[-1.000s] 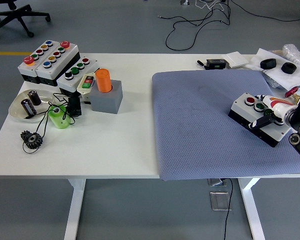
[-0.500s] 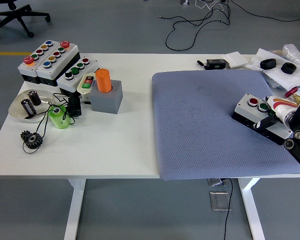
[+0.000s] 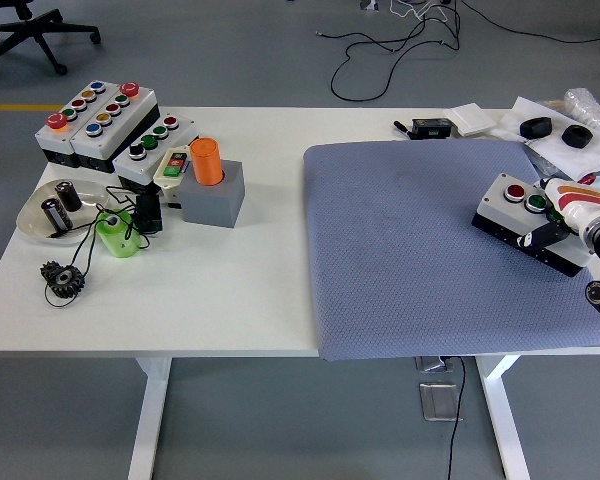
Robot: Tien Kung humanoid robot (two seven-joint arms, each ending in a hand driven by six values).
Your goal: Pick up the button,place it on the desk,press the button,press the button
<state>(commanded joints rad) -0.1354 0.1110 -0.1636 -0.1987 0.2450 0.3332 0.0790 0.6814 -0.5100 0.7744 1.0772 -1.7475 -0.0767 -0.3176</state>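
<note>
At the right edge of the frame the right hand (image 3: 570, 222) grips the button box (image 3: 520, 212), a white-topped, black-sided unit with one red and two green caps showing; a dark finger curls under its near side and white fingers clamp its right end. The box sits tilted over the right part of the blue-grey mat (image 3: 420, 250), and I cannot tell whether its low corner touches the mat.

The hold looks to be on one end only, so the box could pivot or slip out as it is set down. If it lands tilted, a press on a cap could tip or skid it. It is also close to the mat's right edge, so a shove could carry it toward the clutter there.

In the upper left of the frame stand three more button boxes (image 3: 105, 125), with one orange cylinder (image 3: 207, 160) in one grey block (image 3: 216, 195). Below them are one bowl (image 3: 40, 222) holding two dark cylinders, one green cup (image 3: 117, 235) and one gear (image 3: 63, 277). At the upper right lie two black rings (image 3: 558, 131). The left hand is out of view.
</note>
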